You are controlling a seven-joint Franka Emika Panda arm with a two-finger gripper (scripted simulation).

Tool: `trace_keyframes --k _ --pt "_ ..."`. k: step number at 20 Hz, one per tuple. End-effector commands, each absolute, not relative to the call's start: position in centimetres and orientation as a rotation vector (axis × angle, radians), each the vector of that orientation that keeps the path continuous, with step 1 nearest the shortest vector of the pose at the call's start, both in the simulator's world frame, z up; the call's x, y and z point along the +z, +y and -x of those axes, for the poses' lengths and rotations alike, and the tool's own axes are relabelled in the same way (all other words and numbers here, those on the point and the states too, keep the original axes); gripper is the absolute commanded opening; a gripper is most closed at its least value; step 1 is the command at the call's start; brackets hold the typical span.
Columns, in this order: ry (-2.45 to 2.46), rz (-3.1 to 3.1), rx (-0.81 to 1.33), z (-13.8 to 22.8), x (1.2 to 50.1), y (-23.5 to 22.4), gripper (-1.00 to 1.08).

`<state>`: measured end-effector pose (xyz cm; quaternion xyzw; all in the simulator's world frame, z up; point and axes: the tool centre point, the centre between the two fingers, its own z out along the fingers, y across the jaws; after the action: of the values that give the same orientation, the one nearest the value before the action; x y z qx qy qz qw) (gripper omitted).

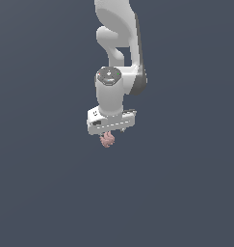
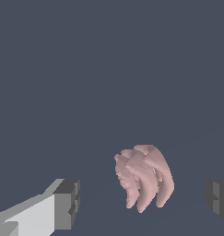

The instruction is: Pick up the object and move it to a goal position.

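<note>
The object (image 2: 143,177) is a small dusty-pink lumpy blob with ridged, finger-like bumps. In the wrist view it lies between my two dark finger pads (image 2: 67,203), with a clear gap on each side, and neither pad touches it. My gripper (image 2: 143,203) is open wide around it. In the exterior view the object (image 1: 108,140) shows just under the white hand, and the gripper (image 1: 111,132) points straight down over it. The hand hides most of the fingers there.
A plain dark grey-blue surface (image 1: 41,193) fills both views. The white arm (image 1: 116,43) reaches down from the top of the exterior view. No goal marker shows.
</note>
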<state>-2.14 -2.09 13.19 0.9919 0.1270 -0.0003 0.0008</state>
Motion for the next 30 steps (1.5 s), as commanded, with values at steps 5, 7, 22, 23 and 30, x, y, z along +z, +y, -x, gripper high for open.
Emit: trace_keyframes --k 5,7,22,23,30 --pt "0.619 -3.078 -0.001 3.6 11.1 -3.6 1.0" --pt "0.673 -3.067 -0.001 4.0 10.6 -4.0 1.0" --pt "0.845 -3.026 -0.001 5.3 9.0 -5.1 1.0" --pt "0.845 -3.026 -0.001 5.3 9.0 -5.1 1.0" --pt "0.847 -3.025 0.0 5.4 6.9 -5.1 1.0"
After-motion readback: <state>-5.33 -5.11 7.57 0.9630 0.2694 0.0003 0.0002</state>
